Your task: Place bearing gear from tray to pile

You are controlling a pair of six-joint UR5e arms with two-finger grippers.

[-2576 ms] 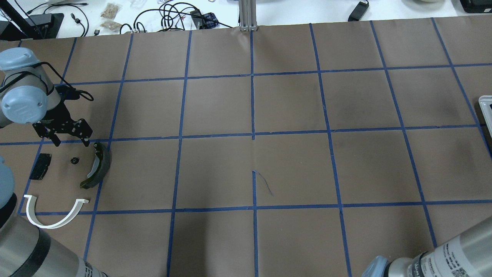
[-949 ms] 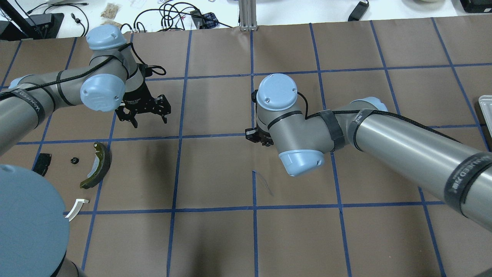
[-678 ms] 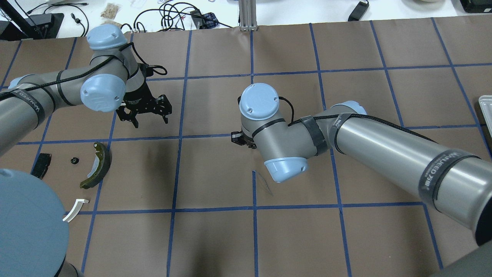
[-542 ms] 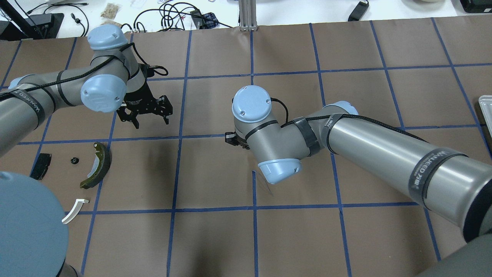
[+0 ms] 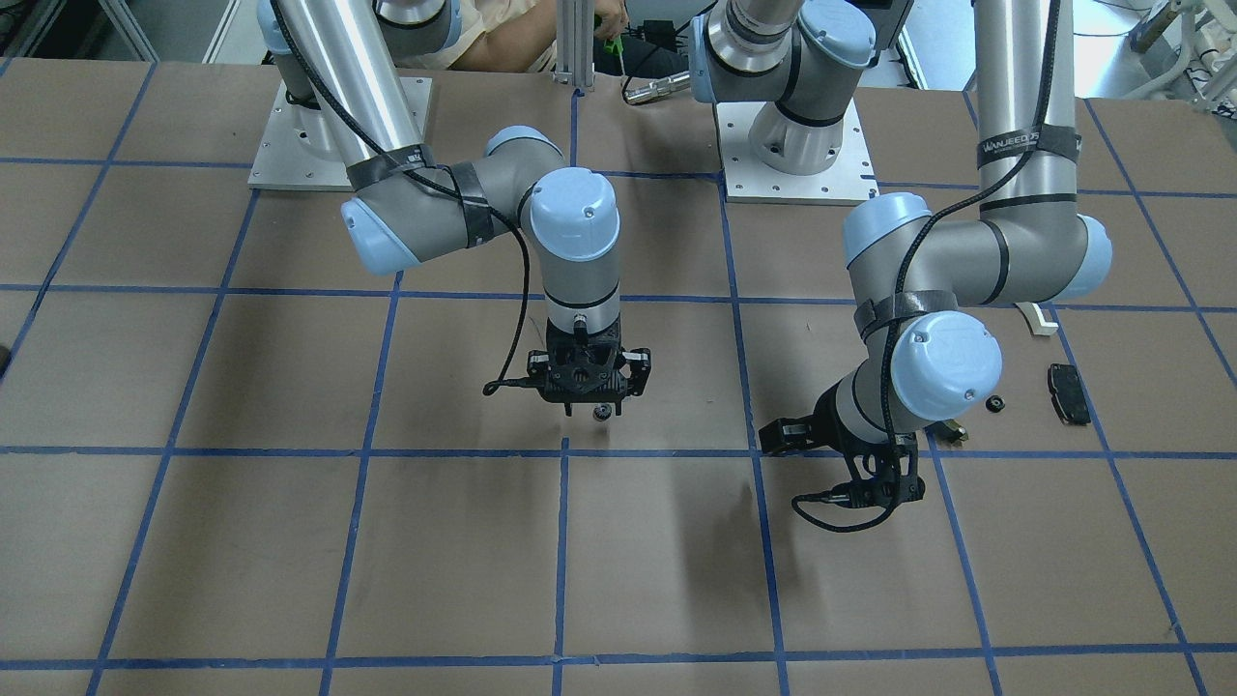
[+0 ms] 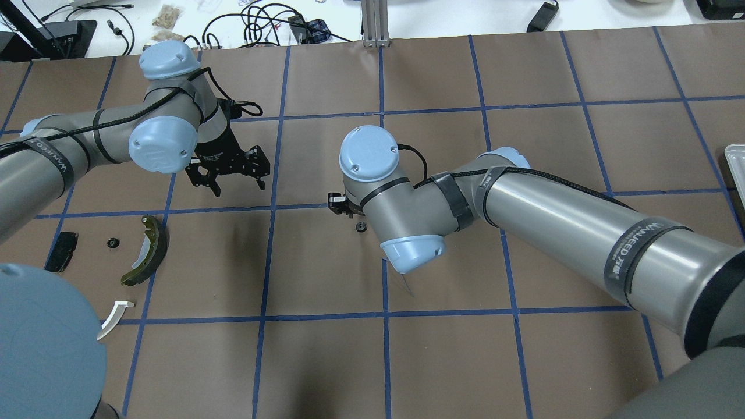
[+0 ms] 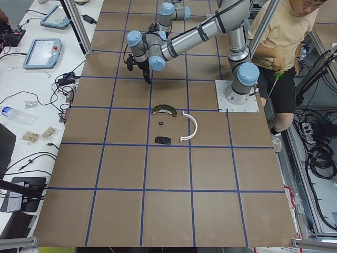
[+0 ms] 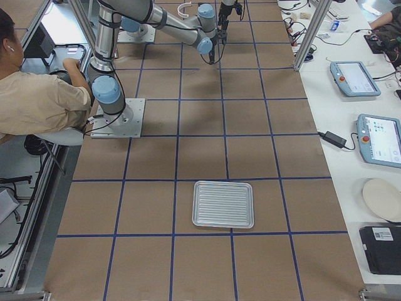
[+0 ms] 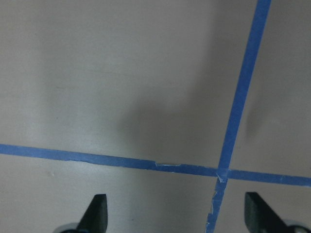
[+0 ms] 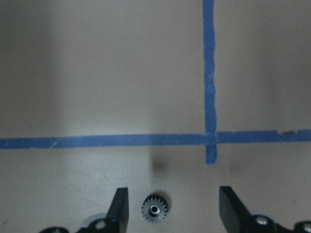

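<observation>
My right gripper [image 10: 173,199] is open over the table's middle, also seen in the front view [image 5: 591,390]. A tiny black toothed bearing gear [image 10: 154,209] lies between its fingers, touching neither. It shows just below the gripper [image 5: 600,413] and beside the wrist [image 6: 360,226]. I cannot tell if it rests on the table. The pile at the left holds a brake shoe [image 6: 148,250], a black pad [image 6: 61,251], a partly hidden white arch [image 6: 115,319] and another small gear [image 6: 112,242]. My left gripper [image 6: 230,174] is open and empty [image 9: 177,218], above and to the right of the pile.
The ribbed metal tray [image 8: 223,204] lies far to the right; only its corner [image 6: 734,160] shows overhead. Blue tape lines grid the brown table. My left shoulder [image 6: 41,343] covers the front left corner. A person sits behind the robot's bases.
My right arm came in from the right and moved left across the middle. A small gear now shows beneath its gripper. My left arm rose slightly from the pile and shifted well to the right.
</observation>
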